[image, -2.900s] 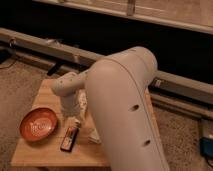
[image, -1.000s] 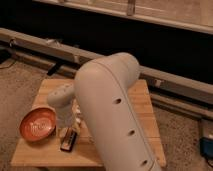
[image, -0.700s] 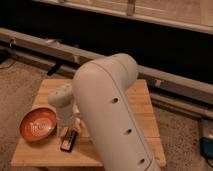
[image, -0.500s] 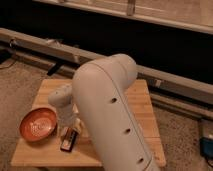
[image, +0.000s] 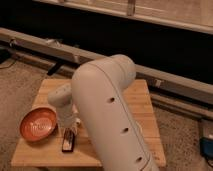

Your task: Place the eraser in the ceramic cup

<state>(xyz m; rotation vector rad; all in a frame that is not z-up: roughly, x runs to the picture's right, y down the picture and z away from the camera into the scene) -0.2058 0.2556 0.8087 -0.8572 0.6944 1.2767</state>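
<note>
One eraser point(image: 68, 140) is lying at six o'clock, just beside our gripper point(image: 70, 128); we are not managing to tell whether that gripper is spread or pinching.

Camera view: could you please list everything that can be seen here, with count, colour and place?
table: one, light wood, centre of the view
bowl: one, orange-red, front left part of the table
eraser: one, dark with an orange patch, flat on the table just right of the bowl
ceramic cup: none in sight; the arm may hide it
rail: one, grey, running behind the table
floor: speckled grey-brown, around the table
blue object: one, at the right edge, too cut off to identify
arm: one, white, large, over the table's middle
gripper: one, white, pointing down directly above the eraser
</note>
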